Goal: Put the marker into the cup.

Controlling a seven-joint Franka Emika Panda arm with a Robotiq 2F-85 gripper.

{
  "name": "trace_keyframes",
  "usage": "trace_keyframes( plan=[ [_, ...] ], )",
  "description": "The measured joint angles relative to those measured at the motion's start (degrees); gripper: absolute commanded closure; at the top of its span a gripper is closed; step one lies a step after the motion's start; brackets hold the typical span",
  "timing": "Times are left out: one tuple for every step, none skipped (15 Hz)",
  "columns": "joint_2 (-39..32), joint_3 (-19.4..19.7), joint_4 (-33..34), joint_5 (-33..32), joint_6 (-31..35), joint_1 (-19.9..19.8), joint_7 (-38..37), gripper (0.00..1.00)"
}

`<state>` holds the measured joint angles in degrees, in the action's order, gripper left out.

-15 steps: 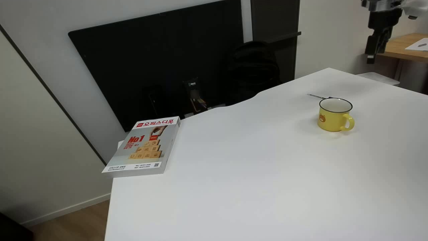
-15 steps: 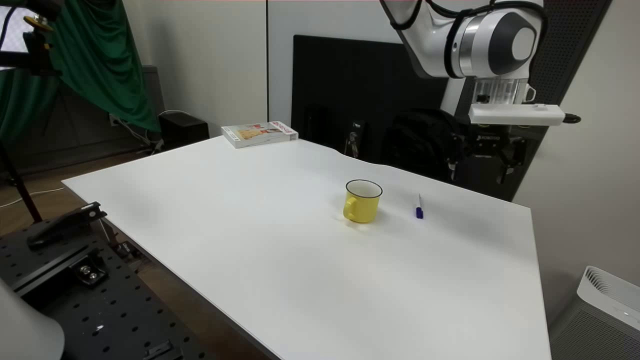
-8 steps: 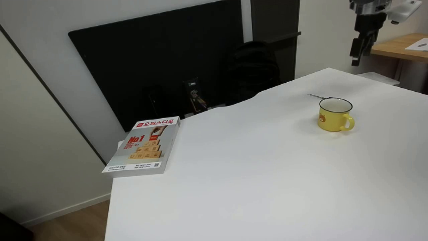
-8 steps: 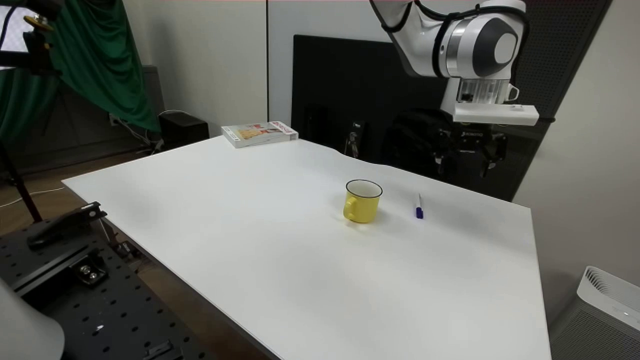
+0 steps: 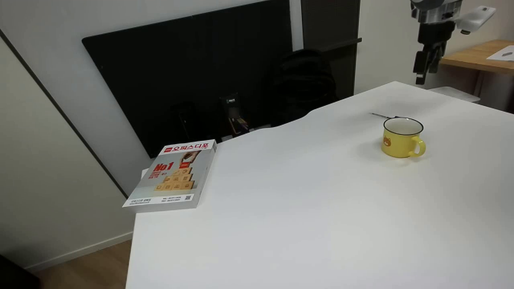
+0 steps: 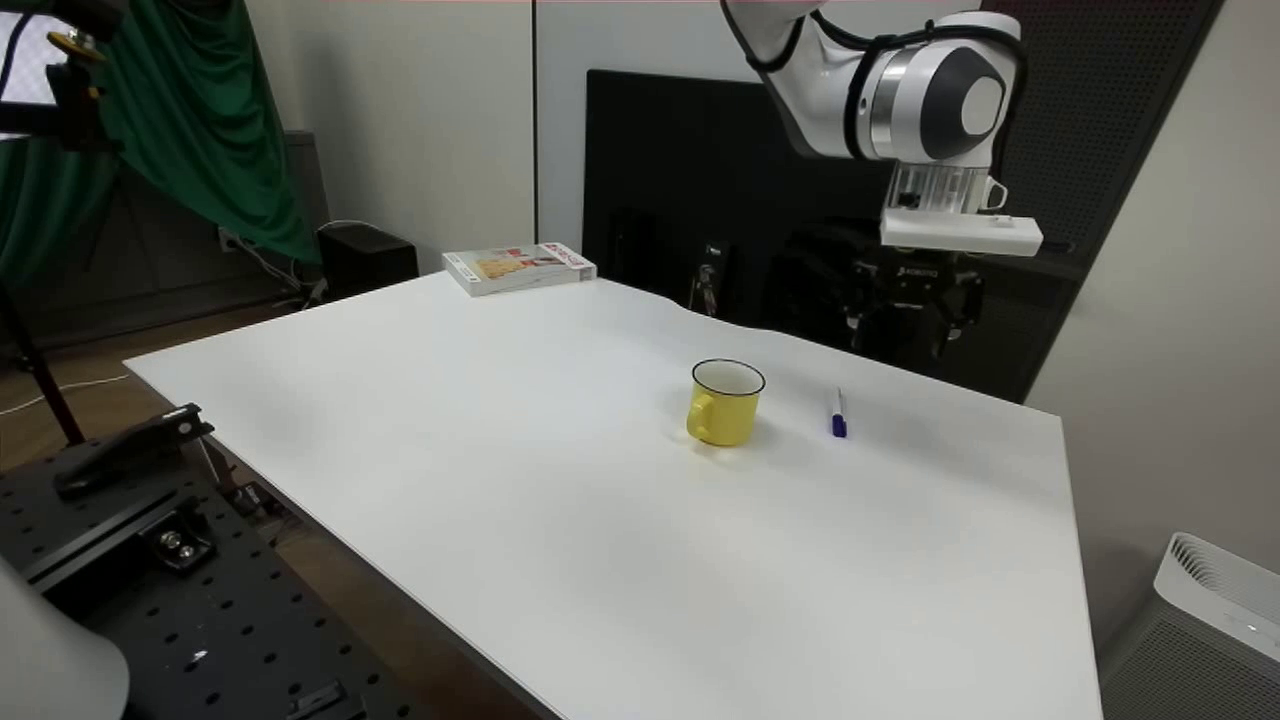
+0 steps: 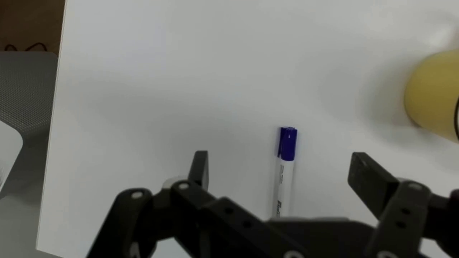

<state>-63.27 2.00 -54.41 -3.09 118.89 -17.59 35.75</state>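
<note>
Book [image 5: 170, 176] reading "오피스디포", "No.1", pincer [image 6: 897, 345] lettered "ROBOTIQ"

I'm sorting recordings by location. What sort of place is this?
Probably a robotics lab, perhaps set up in an office: a robot arm hangs over a white table, a dark plate full of holes sits beside it, and a green curtain hangs in the background.

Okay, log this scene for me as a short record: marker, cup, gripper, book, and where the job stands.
marker: white with a blue cap, lying on the white table
cup: yellow, dark-rimmed, upright on the table, beside the marker
gripper: open, holding nothing, raised above the table
book: lying flat at the table's edge
status: marker not yet in the cup
</note>
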Motion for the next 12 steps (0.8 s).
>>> trace_keyframes(
  plan=[
    [0.0, 0.0, 0.0, 0.0, -0.3, 0.1, 0.0, 0.0],
    [-0.1, 0.0, 0.0, 0.0, -0.6, 0.1, -0.2, 0.0],
    [-0.1, 0.0, -0.1, 0.0, -0.6, 0.2, -0.1, 0.0],
    [-0.1, 0.0, -0.2, 0.0, -0.5, 0.2, 0.0, 0.0],
    [-0.1, 0.0, -0.3, 0.0, -0.5, 0.2, 0.0, 0.0],
    [-0.1, 0.0, -0.3, 0.0, -0.5, 0.2, 0.0, 0.0],
    [-0.1, 0.0, -0.4, 0.0, -0.5, 0.2, 0.0, 0.0],
    [-0.1, 0.0, -0.4, 0.0, -0.5, 0.2, 0.0, 0.0],
    [-0.1, 0.0, -0.4, 0.0, -0.5, 0.2, 0.1, 0.0],
    [-0.1, 0.0, -0.4, 0.0, -0.5, 0.2, 0.1, 0.0],
    [-0.1, 0.0, -0.4, 0.0, -0.5, 0.2, 0.1, 0.0],
    [-0.1, 0.0, -0.4, 0.0, -0.5, 0.2, 0.1, 0.0]
  ],
)
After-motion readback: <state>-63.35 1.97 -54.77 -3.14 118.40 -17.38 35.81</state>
